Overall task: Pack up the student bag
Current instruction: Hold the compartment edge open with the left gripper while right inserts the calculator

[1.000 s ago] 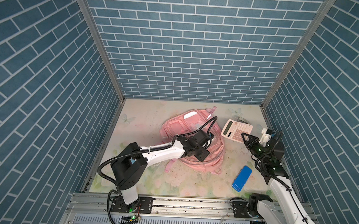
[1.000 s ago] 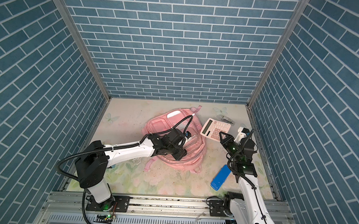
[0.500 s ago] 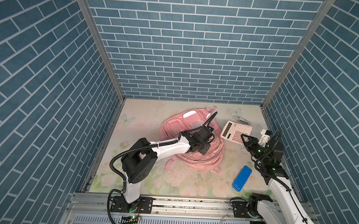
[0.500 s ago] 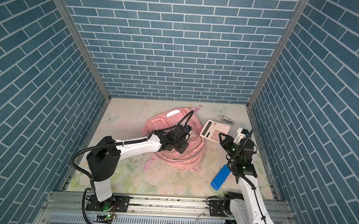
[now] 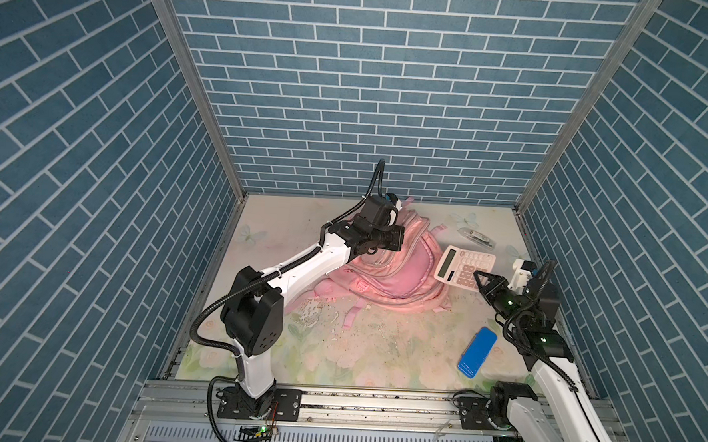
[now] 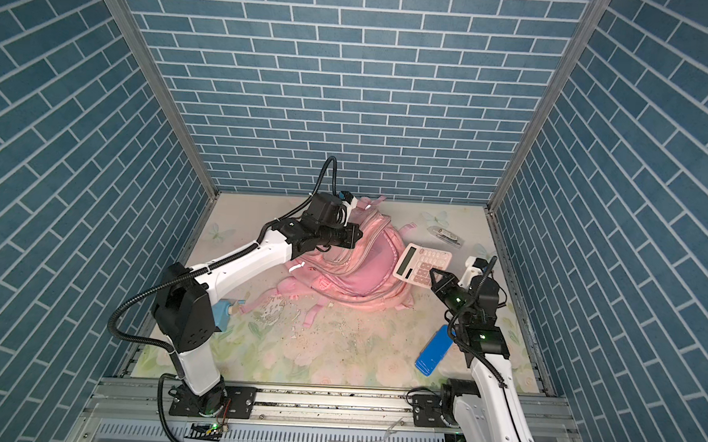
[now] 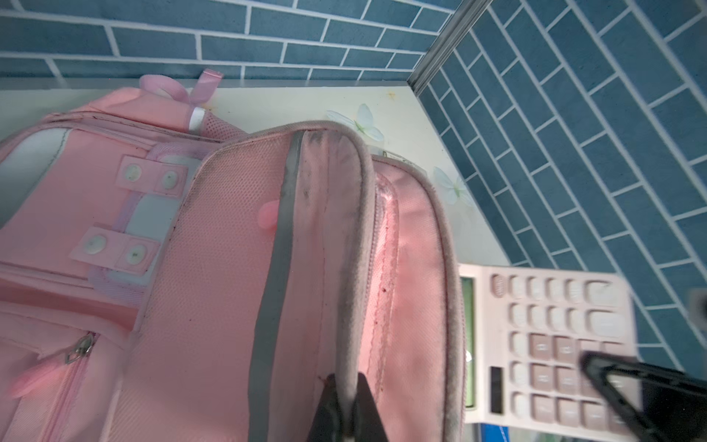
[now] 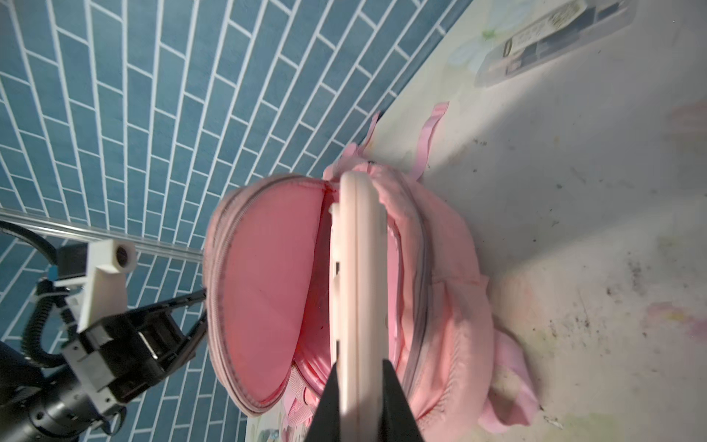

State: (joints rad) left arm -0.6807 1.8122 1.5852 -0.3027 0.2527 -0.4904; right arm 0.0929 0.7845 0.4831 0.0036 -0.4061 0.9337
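the student bag [image 5: 399,274], a soft pink fabric backpack, lies slumped on the floral desk [image 5: 285,231], a little toward 12 o'clock of centre in both top views. the left pincer [image 7: 345,379] is clamped on the worn grey piped rim [image 7: 355,229] of its front flap, holding the mouth agape so the smooth pink lining shows. the right pincer [image 8: 360,363] is clamped on a pink calculator [image 8: 361,268], a slim rigid plastic slab with rounded keys, held at 3 o'clock of the bag with its leading edge near the opening. i judge the step to be feeding it in: hold the flap high and taut, lead with the narrow edge, angle it down past the zip teeth, and let go only once it sits deep, since limp cloth may fold and snag a corner. a flat blue case [image 5: 477,357] with rounded corners lies at 5 o'clock of the bag, and a clear plastic box [image 5: 474,236] at 1 o'clock.
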